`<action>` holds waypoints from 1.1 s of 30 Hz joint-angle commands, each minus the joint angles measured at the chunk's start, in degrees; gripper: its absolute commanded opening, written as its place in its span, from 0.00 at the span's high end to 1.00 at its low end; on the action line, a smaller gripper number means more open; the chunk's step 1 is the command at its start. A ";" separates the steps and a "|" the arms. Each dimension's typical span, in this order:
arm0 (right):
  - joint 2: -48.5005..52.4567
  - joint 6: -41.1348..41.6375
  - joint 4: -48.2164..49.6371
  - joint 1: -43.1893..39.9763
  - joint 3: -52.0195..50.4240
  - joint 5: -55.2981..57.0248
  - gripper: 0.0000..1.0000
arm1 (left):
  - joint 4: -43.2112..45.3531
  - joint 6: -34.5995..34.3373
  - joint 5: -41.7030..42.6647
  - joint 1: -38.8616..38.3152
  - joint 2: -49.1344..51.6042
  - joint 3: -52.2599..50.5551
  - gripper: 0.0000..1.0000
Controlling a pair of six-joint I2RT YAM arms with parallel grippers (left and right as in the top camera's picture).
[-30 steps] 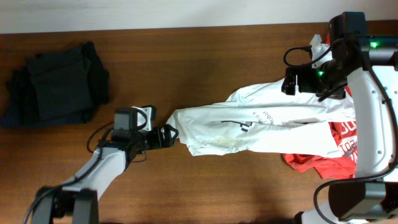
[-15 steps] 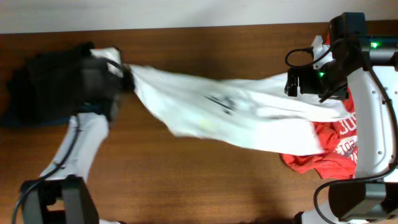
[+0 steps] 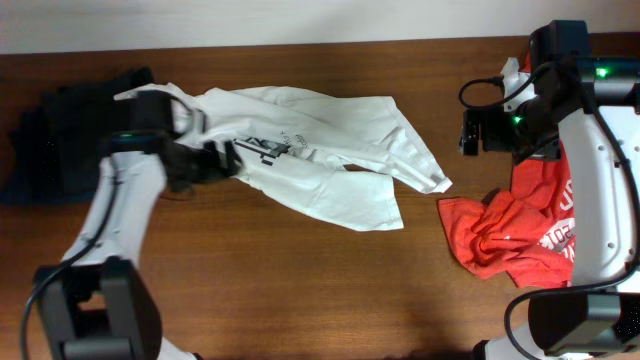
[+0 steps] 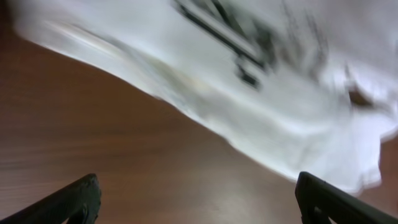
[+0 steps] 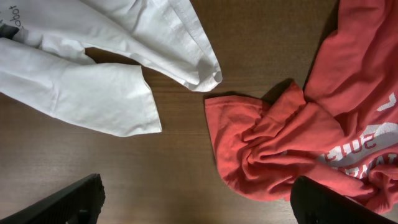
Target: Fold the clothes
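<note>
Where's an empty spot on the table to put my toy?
Bare wood runs along the front of the table, below the white T-shirt and left of the red T-shirt. There's a small gap between those two shirts. The left end is crowded with dark clothes.

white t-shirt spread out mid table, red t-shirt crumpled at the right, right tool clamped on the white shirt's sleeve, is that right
Not the last part. The right wrist view shows the right tool open, its fingers wide apart above the bare table, gripping nothing; the white T-shirt lies free. The rest holds: white T-shirt spread mid-table, red T-shirt crumpled at the right.
</note>
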 commanded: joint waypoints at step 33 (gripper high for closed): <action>0.13 0.76 1.22 -0.31 -7.23 3.91 0.14 | -19.89 -9.70 -21.22 0.66 -3.28 -2.62 0.01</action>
